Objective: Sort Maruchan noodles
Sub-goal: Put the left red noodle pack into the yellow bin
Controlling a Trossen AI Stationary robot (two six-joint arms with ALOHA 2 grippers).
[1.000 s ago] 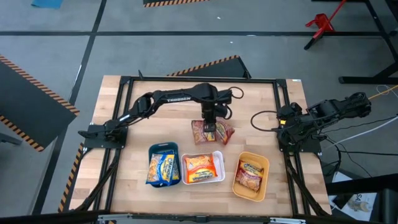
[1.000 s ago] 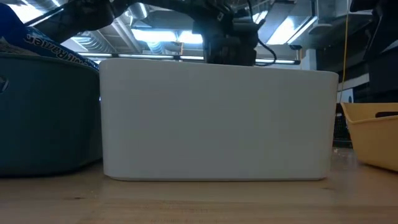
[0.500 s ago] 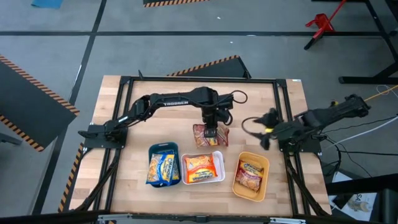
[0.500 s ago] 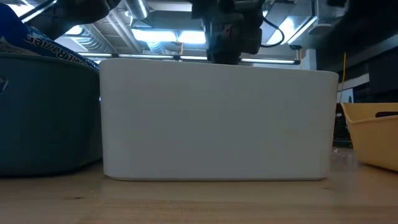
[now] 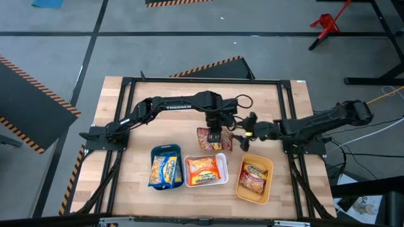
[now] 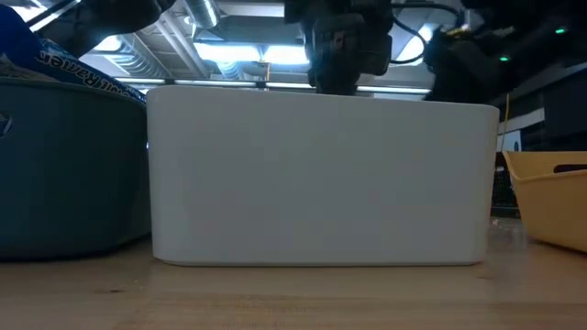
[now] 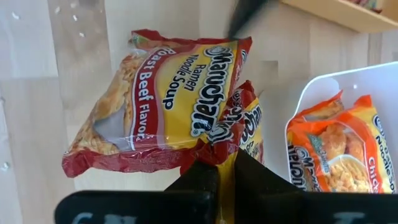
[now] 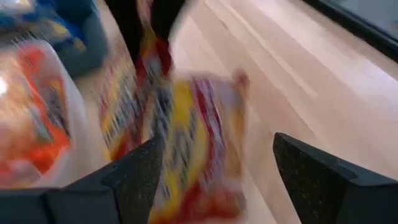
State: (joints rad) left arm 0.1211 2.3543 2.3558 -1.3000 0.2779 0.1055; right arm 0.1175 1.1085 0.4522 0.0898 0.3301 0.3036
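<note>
Left tool [image 7: 219, 171] pinches one red packet's [image 7: 239, 134] edge, beside another [image 7: 158, 102].

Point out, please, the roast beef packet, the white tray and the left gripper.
Roast beef packet [image 7: 158, 102]: left wrist view, on its yellow front label.
White tray [image 5: 221, 158]: high view, on its right rim.
Left gripper [image 7: 221, 177]: left wrist view, between its fingertips, pinching the Roast Beef packet.

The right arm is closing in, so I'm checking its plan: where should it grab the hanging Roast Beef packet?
Judging by how it hangs from the left gripper, the Roast Beef packet is best pinched at its free crimped end, from the right gripper's side, away from the left gripper, shut on the packet.
</note>
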